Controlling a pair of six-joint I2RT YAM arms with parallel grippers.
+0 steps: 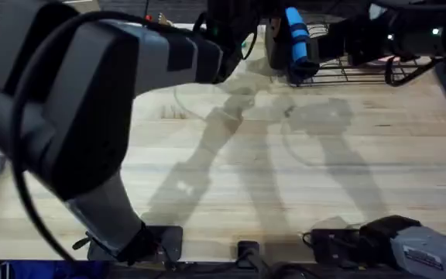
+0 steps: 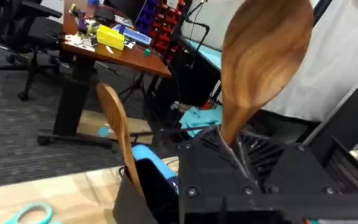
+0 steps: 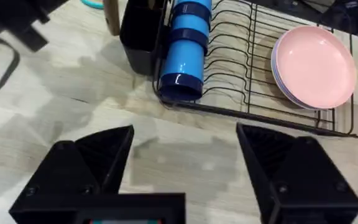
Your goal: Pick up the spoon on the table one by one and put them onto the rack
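Observation:
My left gripper [image 2: 234,152] is shut on the handle of a brown wooden spoon [image 2: 266,56], whose bowl points up and away from the fingers. A second spoon [image 2: 114,118] stands in the black cutlery holder [image 2: 145,199] at the end of the black wire rack [image 3: 253,74]. In the overhead view the left arm [image 1: 91,93] reaches to the table's far side beside the rack [image 1: 362,76]. My right gripper [image 3: 185,155] hangs open over bare table [image 3: 42,93] just in front of the rack, with nothing between its fingers.
A blue cup [image 3: 184,50] lies on the rack beside the cutlery holder [image 3: 140,37], and pink plates [image 3: 312,65] stand in its slots. Teal-handled scissors [image 2: 30,214] lie on the table near the holder. Shadows fall across the middle of the table [image 1: 285,170].

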